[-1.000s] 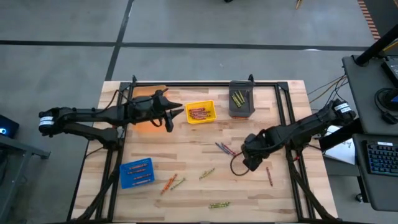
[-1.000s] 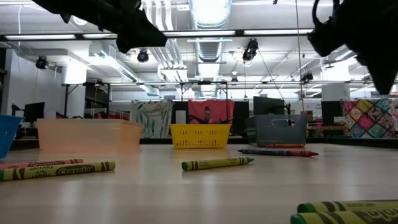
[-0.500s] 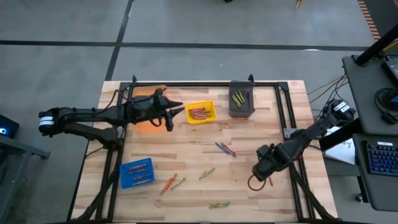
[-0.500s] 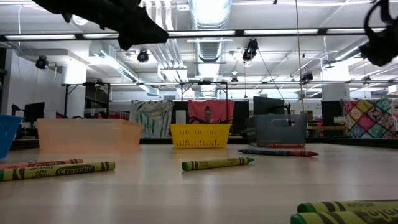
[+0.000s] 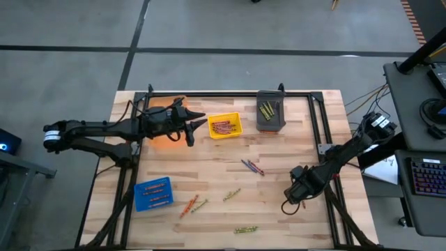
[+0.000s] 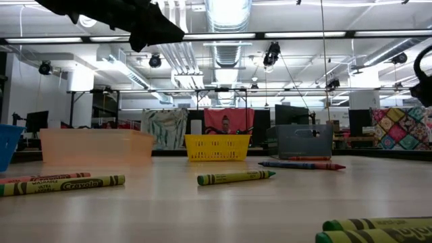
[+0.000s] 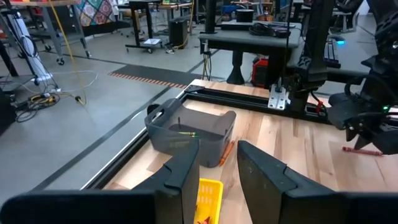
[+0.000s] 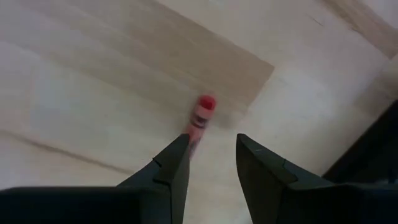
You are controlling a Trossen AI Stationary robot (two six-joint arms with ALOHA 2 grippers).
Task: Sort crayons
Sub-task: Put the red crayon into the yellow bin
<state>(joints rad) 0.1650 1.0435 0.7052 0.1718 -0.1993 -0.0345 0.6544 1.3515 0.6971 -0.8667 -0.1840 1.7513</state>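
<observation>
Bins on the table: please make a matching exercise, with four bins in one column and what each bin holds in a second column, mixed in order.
Things:
1. yellow bin
2. grey bin
3. blue bin
4. orange bin

Contents:
A. olive-yellow crayons
B. contents hidden by the left arm
C. red crayons
D. orange crayons

Pairs: 1-C, 2-A, 3-D, 4-B

**A robotics lab in an industrial hall**

Exposed ceiling ducts [image 6: 228,17] and strip lights hang over a grey concrete floor [image 5: 209,28]. Wheeled equipment stands [image 7: 146,25], loose cables [image 7: 56,93], a keyboard [image 5: 426,178] and a wooden bench [image 5: 216,157] framed in black rails fill it.
</observation>
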